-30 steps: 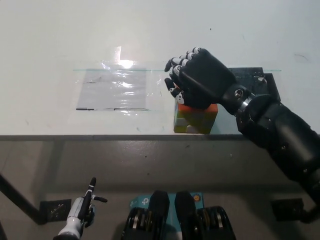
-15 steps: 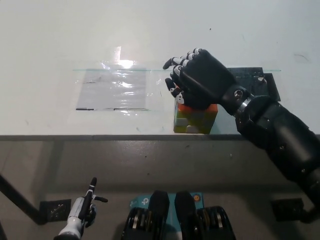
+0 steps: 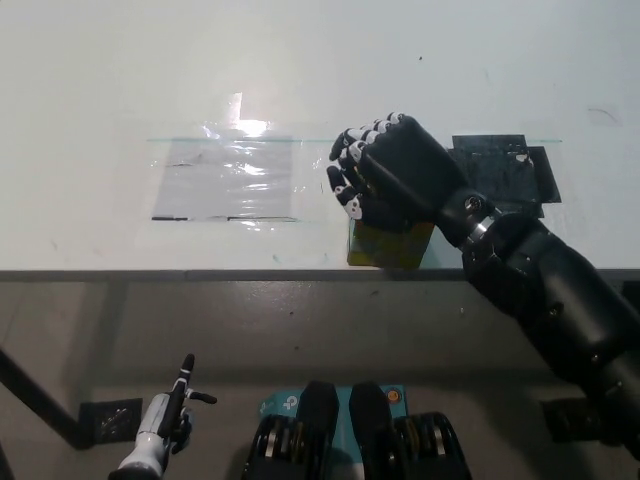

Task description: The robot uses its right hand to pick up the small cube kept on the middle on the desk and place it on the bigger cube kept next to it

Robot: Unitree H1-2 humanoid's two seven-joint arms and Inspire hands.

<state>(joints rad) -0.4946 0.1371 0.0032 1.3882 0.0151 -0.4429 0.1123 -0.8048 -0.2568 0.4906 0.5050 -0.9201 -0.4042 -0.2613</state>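
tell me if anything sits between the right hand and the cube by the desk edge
Nothing visible does. The black right hand is directly over the cube at the desk's near edge, covering its top; only the yellow lower part shows. Whether a small cube is under the hand cannot be told. The white left hand rests low, below the desk.

White desk (image 3: 120, 80), glare patch (image 3: 245, 127)

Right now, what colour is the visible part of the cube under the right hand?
Yellow-green, seen in the head view: the cube shows below the black right hand.
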